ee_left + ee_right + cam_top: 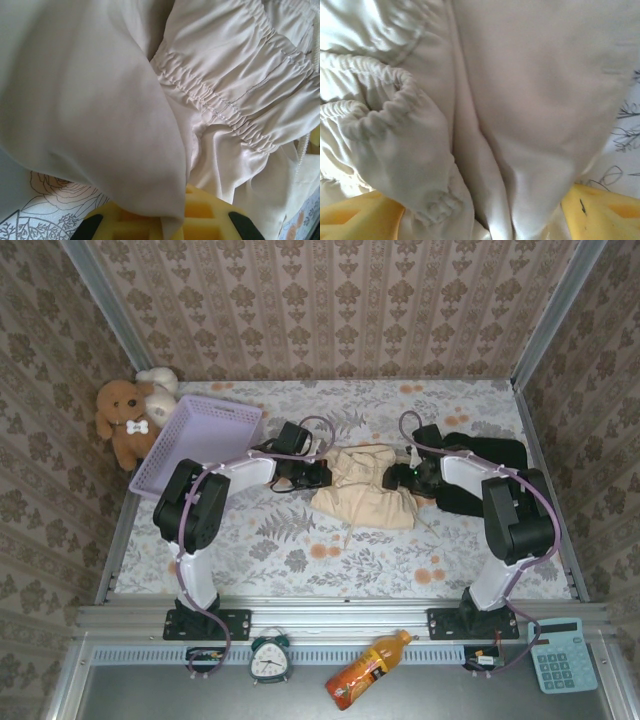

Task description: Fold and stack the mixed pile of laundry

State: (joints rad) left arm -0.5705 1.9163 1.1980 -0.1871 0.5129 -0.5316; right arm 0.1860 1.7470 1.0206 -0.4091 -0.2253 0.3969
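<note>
A: Status, left to right, everything placed off the lavender basket point(215, 400)?

B: Left of the basket, by the wall, we see the brown teddy bear point(122, 422). The white teddy bear point(160, 383) sits at the basket's far-left corner, touching the brown one.

A: Left arm?

B: The left gripper point(316, 476) sits just right of the basket, at the basket-side edge of the cream garment point(365, 498). Its jaws are together, clamped on a fold of that garment. In its wrist view the fold drops straight into the left yellow pads point(130, 224). The gathered elastic seam runs across above them.

A: And the cream garment itself?

B: It lies right of the basket, mid-table, bunched, with one gripper at each side edge.

A: Right arm?

B: The right gripper point(396, 478) is at the garment's edge away from the basket, jaws apart. In its wrist view we see the right yellow pads point(600, 210) wide at either side. Cream cloth and a gathered cuff lie in the gap between them. We can't tell whether the pads touch the cloth.

A: The other piece?

B: The black garment point(492, 455) lies farthest right from the basket, partly under the right arm and just beside the cream one.
</note>
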